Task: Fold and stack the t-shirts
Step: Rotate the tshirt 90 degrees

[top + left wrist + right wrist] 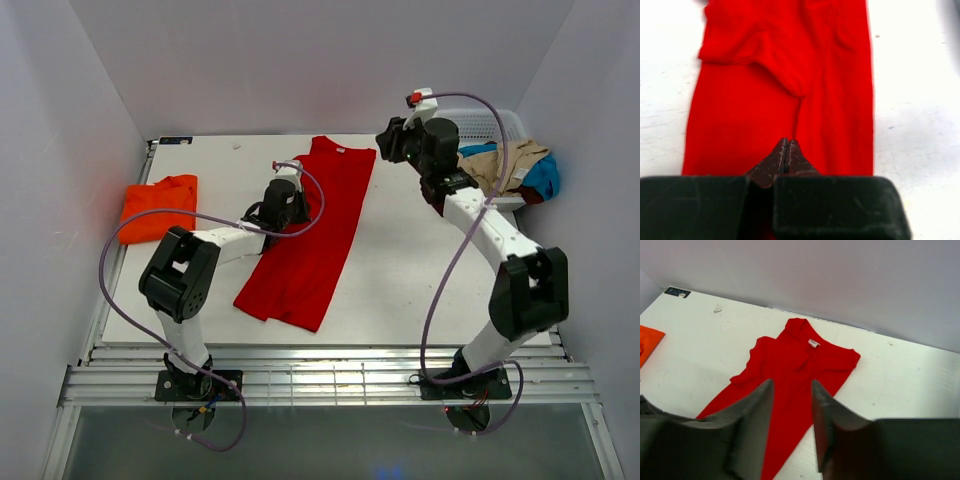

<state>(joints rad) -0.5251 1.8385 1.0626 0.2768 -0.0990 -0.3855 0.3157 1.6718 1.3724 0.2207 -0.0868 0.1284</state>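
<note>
Left end effector (786, 150) fully closed, tips over the narrow-folded red t-shirt (312, 235) lying between the table's (410, 270) far and near edges, hold on cloth unconfirmed; right end effector (792, 385) partly open, empty, over the far part of the table, just right of the middle.

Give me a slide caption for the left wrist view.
Left tool, shut, poised over a lengthwise-folded red t-shirt on the white table.
</note>
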